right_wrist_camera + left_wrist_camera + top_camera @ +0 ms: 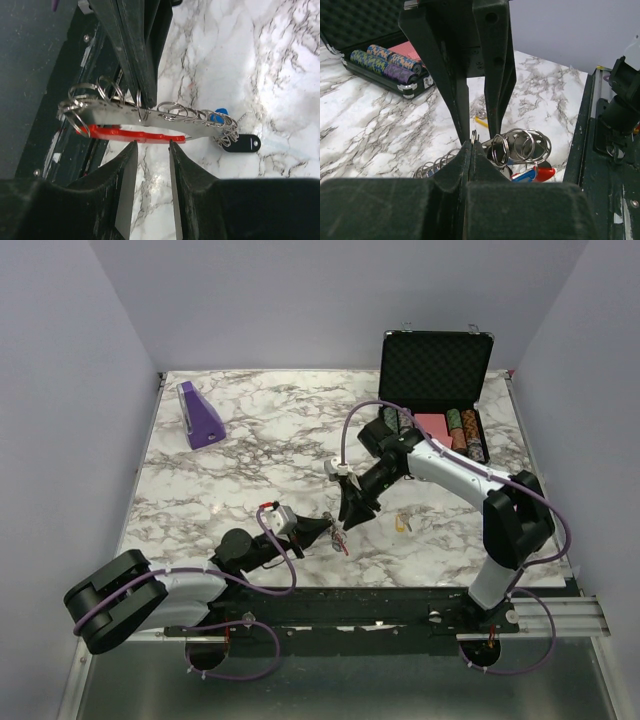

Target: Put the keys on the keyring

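Note:
The keyring (pixel 150 117) is a flat metal bar strung with several thin rings, with a red crescent (pixel 130 134) and a dark tag (pixel 240 143). It hangs well above the marble near the front edge. My left gripper (pixel 471 145) is shut on one thin ring (pixel 474 136) of the bunch (pixel 340 538). My right gripper (pixel 151 147) is open, its tips just short of the red crescent with nothing between them. A blue key head (pixel 217 116) shows among the rings by the tag. A yellow key (pixel 403 524) lies loose on the table to the right, and it shows as the yellow key (pixel 481 120) in the left wrist view.
An open black case (pixel 435 370) with poker chips (pixel 465 430) stands at the back right. A purple wedge-shaped object (pixel 200 415) sits at the back left. The table's front edge and a black rail (pixel 400 600) run close below both grippers.

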`<state>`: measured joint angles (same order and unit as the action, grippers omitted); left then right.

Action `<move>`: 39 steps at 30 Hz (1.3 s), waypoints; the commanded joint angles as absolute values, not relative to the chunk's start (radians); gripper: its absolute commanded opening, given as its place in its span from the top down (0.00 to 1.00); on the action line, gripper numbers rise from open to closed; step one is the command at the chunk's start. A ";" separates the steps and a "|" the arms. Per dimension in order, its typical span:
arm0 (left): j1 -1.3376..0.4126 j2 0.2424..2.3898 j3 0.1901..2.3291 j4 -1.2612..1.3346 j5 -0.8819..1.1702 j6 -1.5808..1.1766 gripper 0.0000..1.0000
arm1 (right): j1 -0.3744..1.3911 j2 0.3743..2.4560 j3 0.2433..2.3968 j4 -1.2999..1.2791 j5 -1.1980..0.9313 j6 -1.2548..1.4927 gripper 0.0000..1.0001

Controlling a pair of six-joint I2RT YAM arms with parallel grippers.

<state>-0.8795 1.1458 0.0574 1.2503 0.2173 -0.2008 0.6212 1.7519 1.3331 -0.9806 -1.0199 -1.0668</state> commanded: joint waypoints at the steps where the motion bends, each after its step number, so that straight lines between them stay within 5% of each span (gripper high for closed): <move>1: -0.884 1.161 -0.034 1.350 0.210 -0.216 1.00 | 0.624 1.700 1.290 -0.807 -1.130 -0.999 0.61; 9: -0.884 1.183 -0.031 1.364 0.213 -0.221 1.00 | 0.627 1.700 1.261 -0.729 -1.161 -0.919 0.63; 22: -0.884 1.196 -0.029 1.373 0.212 -0.222 1.00 | 0.641 1.733 1.292 -0.808 -1.193 -0.969 0.86; 29: -0.884 1.187 -0.038 1.361 0.169 -0.225 1.00 | 0.641 1.715 1.293 -0.844 -1.197 -1.015 0.69; 39: -0.884 1.132 -0.057 1.327 0.135 -0.218 1.00 | 0.641 1.695 1.296 -0.831 -1.158 -1.002 0.67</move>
<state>-0.8860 1.1603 0.0574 1.2915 0.1925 -0.2253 0.6334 1.7184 1.2743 -0.7944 -1.1492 -0.9958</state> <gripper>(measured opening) 0.007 0.330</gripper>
